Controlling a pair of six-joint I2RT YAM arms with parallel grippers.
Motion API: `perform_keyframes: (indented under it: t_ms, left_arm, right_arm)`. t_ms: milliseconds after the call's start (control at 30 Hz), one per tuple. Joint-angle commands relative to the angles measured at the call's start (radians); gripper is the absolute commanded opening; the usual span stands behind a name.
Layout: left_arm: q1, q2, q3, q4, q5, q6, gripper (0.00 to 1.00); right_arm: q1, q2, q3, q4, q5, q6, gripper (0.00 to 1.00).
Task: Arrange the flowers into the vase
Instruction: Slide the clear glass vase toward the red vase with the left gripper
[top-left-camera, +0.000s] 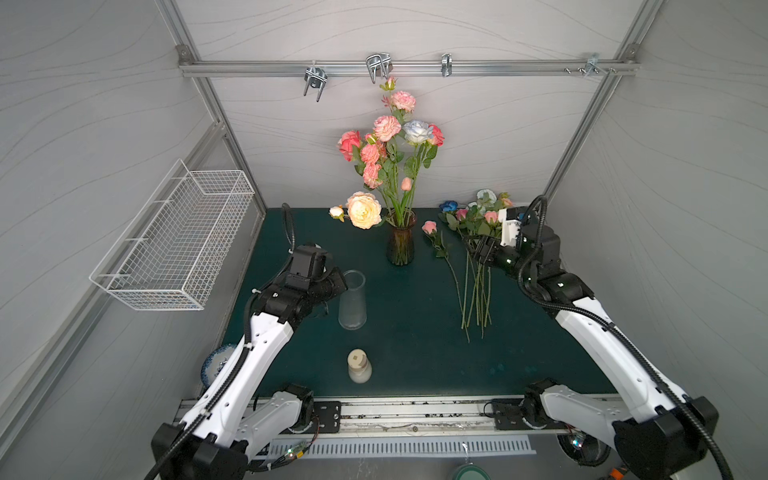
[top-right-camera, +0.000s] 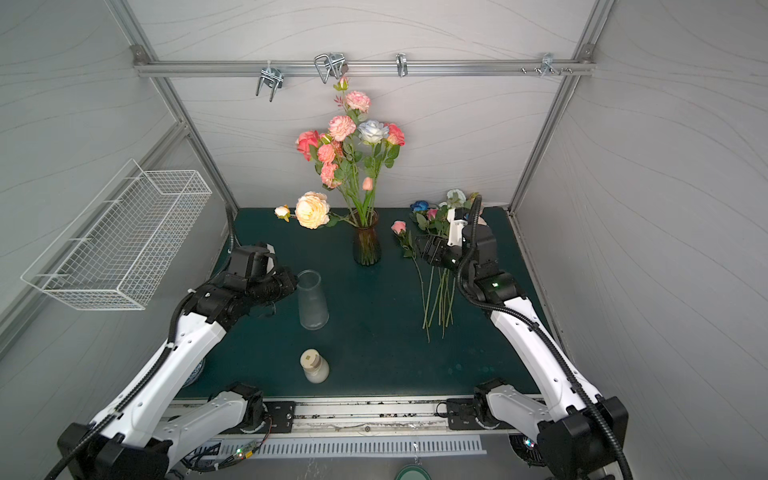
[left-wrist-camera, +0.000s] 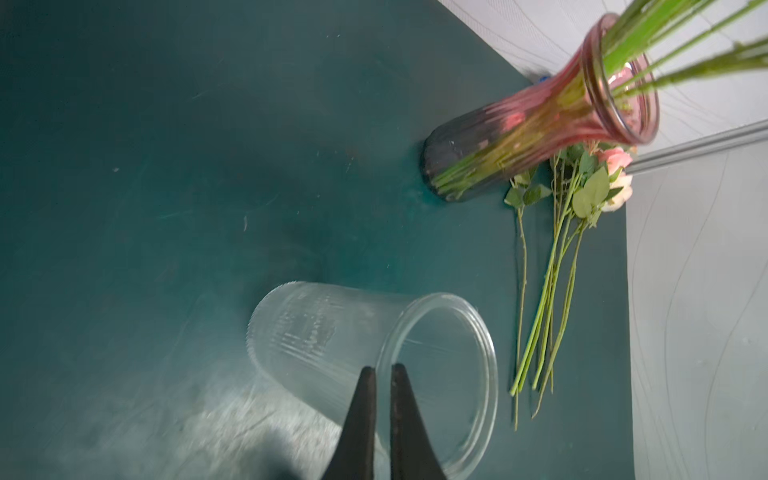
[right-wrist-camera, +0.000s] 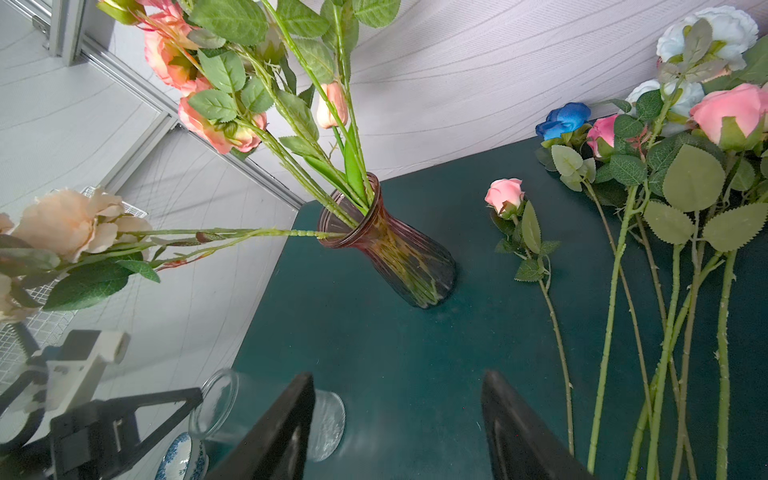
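The left gripper (left-wrist-camera: 383, 370) is pinching a clear ribbed glass vase (left-wrist-camera: 316, 332) by its rim. The right gripper (right-wrist-camera: 398, 376) is hovering open.

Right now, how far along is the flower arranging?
Done: a good share of the flowers stand in the dark vase. In hand: the clear glass vase. The right gripper is open, empty, near the loose bunch; the left gripper is shut on the clear glass rim, pinching it. Left: that bunch and the single pink rose, flat on the table.
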Motion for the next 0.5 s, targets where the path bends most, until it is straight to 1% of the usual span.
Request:
perform_keyframes:
  t_ms: [0,100,200,333,467]
  left_arm:
    - [-0.017,-0.103,0.031,0.005,-0.053,-0.012,0.0]
    - [-0.035,-0.161,0.034,0.0,-0.052,-0.019,0.0]
    - [-0.098,-0.166,0.076,-0.017,-0.074,-0.019,0.0]
    - [-0.239,-0.162,0.134,-0.03,-0.183,-0.019,0.0]
    - [-0.402,-0.154,0.171,-0.017,-0.288,-0.019,0.0]
  right_arm:
    - [-0.008,-0.031,-0.013,0.004,-0.003,0.015,0.65]
    - [-0.008,-0.03,-0.009,0.004,-0.005,0.016,0.65]
    - [-0.009,-0.029,-0.01,0.003,-0.007,0.015,0.65]
    - [-0.012,-0.036,-0.011,0.0,-0.005,0.015,0.66]
    - [-0.018,-0.042,-0.014,-0.003,-0.009,0.015,0.65]
